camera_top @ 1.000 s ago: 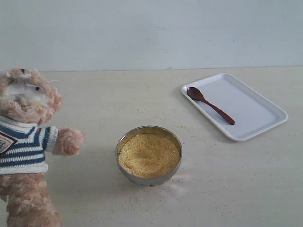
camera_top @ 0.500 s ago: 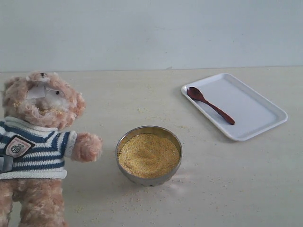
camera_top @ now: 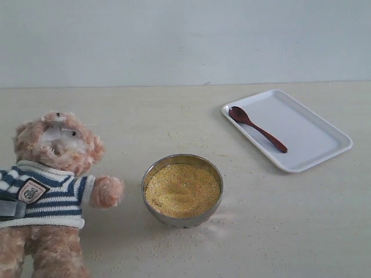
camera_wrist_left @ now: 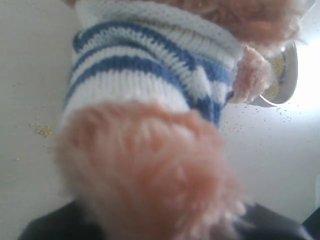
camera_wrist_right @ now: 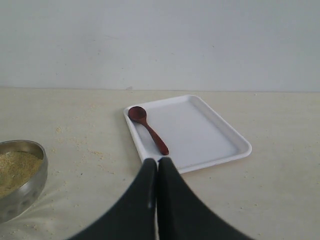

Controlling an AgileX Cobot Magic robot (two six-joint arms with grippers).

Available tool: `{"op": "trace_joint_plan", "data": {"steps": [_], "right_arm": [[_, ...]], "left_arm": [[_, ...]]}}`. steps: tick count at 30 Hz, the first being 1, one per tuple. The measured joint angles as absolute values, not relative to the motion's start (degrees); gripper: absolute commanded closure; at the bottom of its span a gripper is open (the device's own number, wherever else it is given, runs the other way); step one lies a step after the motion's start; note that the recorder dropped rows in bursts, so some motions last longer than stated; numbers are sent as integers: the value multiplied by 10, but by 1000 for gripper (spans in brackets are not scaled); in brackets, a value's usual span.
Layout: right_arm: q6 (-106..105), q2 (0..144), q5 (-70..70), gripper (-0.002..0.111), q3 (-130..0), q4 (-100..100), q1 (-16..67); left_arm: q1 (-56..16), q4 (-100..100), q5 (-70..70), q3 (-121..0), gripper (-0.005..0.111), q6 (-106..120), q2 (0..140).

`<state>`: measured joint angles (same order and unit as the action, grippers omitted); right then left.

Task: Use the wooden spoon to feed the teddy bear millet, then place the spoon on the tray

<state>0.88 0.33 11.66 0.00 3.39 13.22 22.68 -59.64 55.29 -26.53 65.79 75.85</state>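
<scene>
Now the bear (camera_top: 52,174) sits lower and further right than a second ago, when it hung high against the left edge. It is being lowered toward the counter (camera_top: 278,231) at the near left, facing out, with one paw just beside the bowl (camera_top: 182,221).

The left hand (camera_top: 10,208) shows only as a grey piece pressed into the striped sweater at the bear's side. In its wrist view fur and knit fill the picture, so it appears to be grasping the bear. The right hand (camera_wrist_right: 158,162) is clenched on nothing and hangs on the near side of the tray (camera_top: 313,136), apart from it.

The spoon (camera_top: 258,130) has not moved. It lies on the tray at the far right, with its bowl toward the far left corner. The millet (camera_top: 182,190) fills the bowl evenly, and stray grains lie scattered round it.

The bear being placed by the bowl looks like the finish, and feeding seems done. The next job probably falls to the left hand, which must set the bear down and let go.
</scene>
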Motion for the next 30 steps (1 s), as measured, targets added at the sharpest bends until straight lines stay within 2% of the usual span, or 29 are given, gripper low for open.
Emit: {"op": "trace_joint_plan", "data": {"steps": [15, 30], "right_arm": [[9, 3, 117, 108, 0, 34, 132], [9, 3, 117, 108, 0, 34, 132]], "left_arm": [[227, -727, 520, -265, 102, 775, 841], [227, -757, 512, -265, 102, 824, 930]]}}
